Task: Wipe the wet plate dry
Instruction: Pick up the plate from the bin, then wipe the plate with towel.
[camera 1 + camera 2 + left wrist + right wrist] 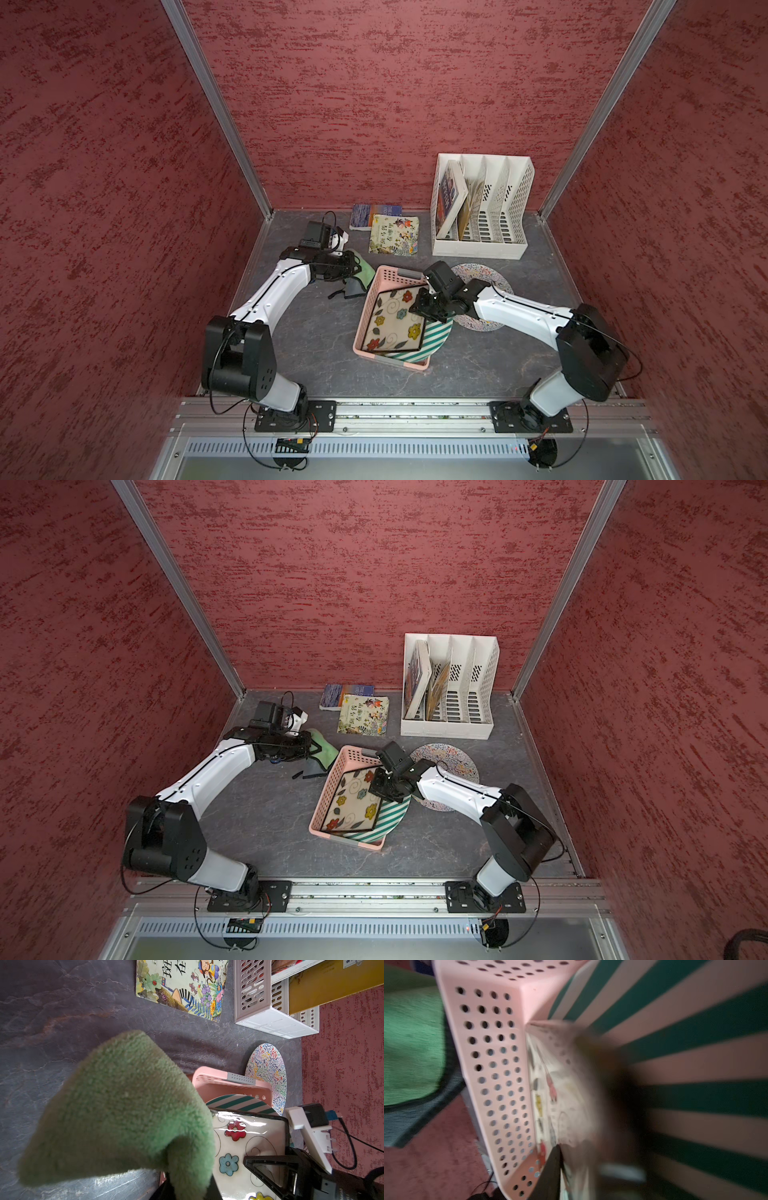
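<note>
- in the pink basket (365,309) at the middle of the table, the square floral plate (392,322) is lying over a green-striped round plate (432,338). i am taking the floral one as the wet plate, since it is shining with highlights in the left wrist view (249,1136).
- the right gripper (417,306) is sitting at that plate's far right corner, close to the basket's rim. its jaws are standing a little apart, but i cannot tell whether the plate's edge is between them.
- the left gripper (353,269) is clamped tight on a fluffy green cloth (366,272), which is hanging just beside the basket's left wall and apart from the plate.
- to do this step well, i am planning to pinch only the plate's dark rim, one finger over and one under. then i am lifting the corner gently so it comes off the striped plate without dragging it; glazed and wet, it is probably slippery.
- i am also wanting the plate tipped toward the left arm, so the cloth's broad face meets the glaze rather than a folded edge.
- the right wrist view is coming through smeared: i am only making out the stripes (695,1064) and the basket's perforated wall (492,1064), not the fingertips.
- the cloth (124,1105) is filling much of the left wrist view and hiding that gripper's own fingers.
- some dark grey fabric (353,289) is lying under the cloth, and i cannot tell whether it is part of it.
- the right arm is covering part of a speckled round plate (482,274) on the table.
</note>
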Controlling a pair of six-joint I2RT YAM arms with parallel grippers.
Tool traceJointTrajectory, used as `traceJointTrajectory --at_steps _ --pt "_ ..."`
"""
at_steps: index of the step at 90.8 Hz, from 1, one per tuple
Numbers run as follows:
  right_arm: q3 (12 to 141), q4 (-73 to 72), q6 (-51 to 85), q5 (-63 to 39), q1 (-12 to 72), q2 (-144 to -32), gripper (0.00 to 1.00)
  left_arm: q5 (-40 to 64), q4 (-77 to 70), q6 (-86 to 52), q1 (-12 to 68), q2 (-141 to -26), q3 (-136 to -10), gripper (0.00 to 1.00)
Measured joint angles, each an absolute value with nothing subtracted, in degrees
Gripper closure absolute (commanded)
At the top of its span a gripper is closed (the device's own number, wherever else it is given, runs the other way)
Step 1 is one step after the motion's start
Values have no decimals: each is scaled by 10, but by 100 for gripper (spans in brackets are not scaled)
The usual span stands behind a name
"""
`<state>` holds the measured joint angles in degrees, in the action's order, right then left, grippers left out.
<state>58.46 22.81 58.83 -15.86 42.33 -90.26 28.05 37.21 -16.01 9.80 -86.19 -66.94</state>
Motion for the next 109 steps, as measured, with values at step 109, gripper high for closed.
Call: traceJointTrajectory --at_steps 109 --pt "775 18 671 -8 372 -897 100 360 416 -156 263 -836 -926 100"
